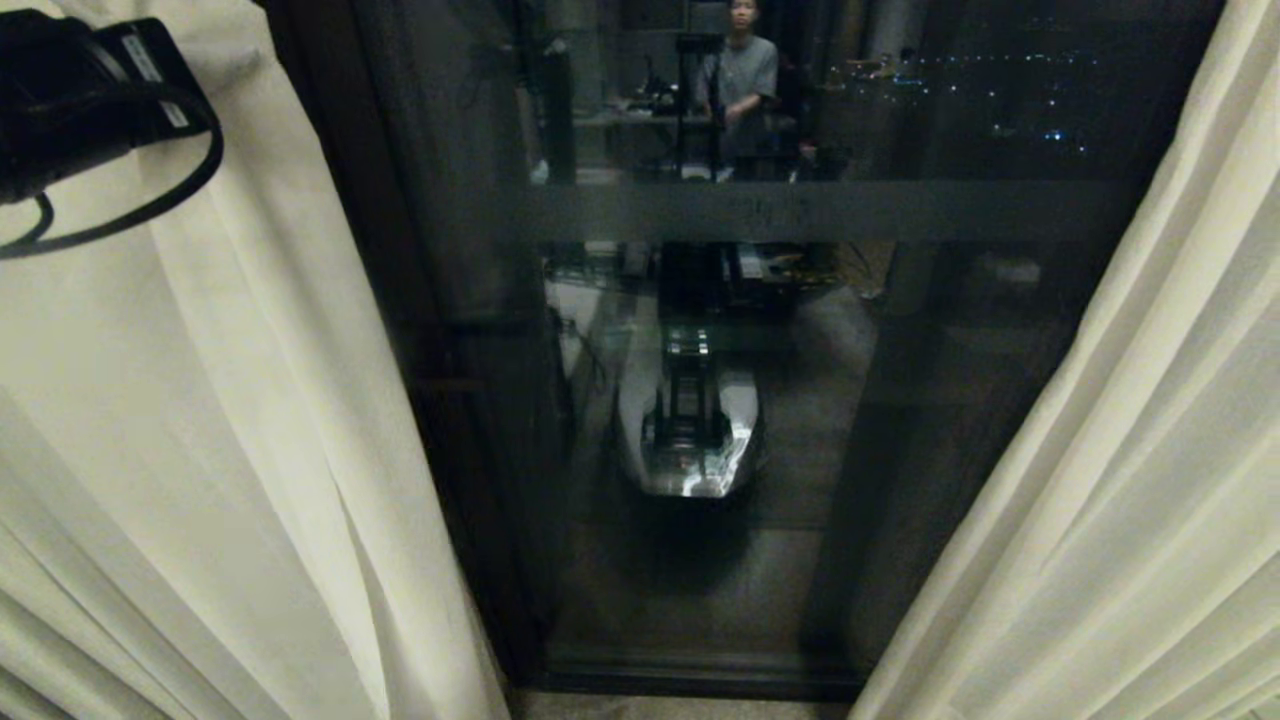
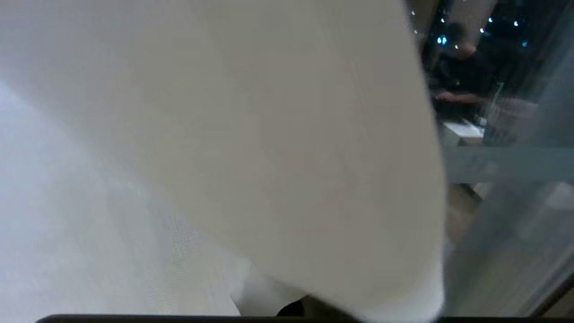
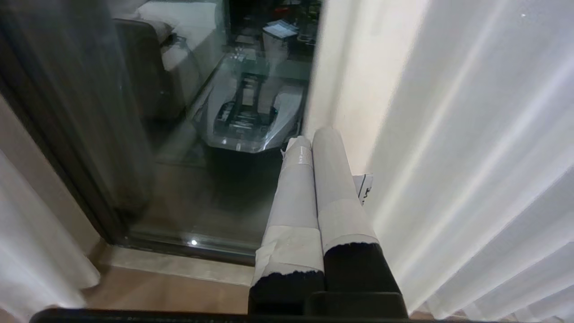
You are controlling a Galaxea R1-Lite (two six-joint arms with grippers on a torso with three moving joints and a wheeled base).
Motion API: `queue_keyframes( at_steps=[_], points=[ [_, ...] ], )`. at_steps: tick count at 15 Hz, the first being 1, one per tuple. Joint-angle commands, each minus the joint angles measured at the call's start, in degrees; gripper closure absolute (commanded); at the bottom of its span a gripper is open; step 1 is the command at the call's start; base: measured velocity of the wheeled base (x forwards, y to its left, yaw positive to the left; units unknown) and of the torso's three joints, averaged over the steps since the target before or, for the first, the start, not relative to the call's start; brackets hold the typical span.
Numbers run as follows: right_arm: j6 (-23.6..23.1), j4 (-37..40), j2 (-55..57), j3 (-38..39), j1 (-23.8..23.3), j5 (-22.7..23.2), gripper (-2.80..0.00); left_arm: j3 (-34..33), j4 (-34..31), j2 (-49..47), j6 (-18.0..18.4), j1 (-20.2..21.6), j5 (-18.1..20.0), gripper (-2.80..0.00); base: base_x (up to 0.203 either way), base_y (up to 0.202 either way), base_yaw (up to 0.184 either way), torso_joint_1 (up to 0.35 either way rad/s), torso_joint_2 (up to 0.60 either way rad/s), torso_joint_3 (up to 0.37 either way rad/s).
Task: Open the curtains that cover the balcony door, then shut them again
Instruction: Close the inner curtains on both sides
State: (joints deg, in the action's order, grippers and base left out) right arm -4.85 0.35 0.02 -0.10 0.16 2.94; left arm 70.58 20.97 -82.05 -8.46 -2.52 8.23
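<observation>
Left cream woven curtain panel (image 1: 200, 450) hanging in soft vertical pleats, drawn aside at the left of the tall dark-framed glass balcony door (image 1: 700, 400). Left claw's black wrist (image 1: 70, 100) up in the top left corner against that panel; its fingers hidden behind fabric, pinched shut, grip on the cloth not discernible. Frosted horizontal band (image 1: 820, 210) across the glass, dim reflections of a seated person (image 1: 745, 70) and the robot base. Right cream panel (image 1: 1120, 450) pulled to the right. Right claw (image 3: 314, 139), tape-wrapped fingers pressed together, empty, low beside that right panel.

No text, label or number can be read anywhere in view.
</observation>
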Motion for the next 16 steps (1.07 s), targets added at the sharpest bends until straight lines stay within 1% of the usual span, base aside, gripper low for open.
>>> queue_keyframes(
  at_steps=[1, 6, 16],
  points=[
    [-0.07, 0.00, -0.02, 0.01, 0.02, 0.05, 0.00, -0.01, 0.13, 0.39, -0.07, -0.38, 0.03, 0.00, 0.000, -0.194, 0.002, 0.002, 0.00, 0.002],
    [-0.07, 0.00, -0.02, 0.01, 0.02, 0.05, 0.00, -1.17, 0.21, 0.84, -0.07, -0.56, -0.04, 0.00, 0.000, -0.188, 0.001, 0.001, 0.00, 0.003],
    [-0.07, 0.00, -0.02, 0.01, 0.02, 0.05, 0.00, -1.06, 0.21, 0.71, -0.07, -0.74, -0.05, 0.00, 0.000, -0.190, 0.000, 0.002, 0.00, 0.003]
  ],
)
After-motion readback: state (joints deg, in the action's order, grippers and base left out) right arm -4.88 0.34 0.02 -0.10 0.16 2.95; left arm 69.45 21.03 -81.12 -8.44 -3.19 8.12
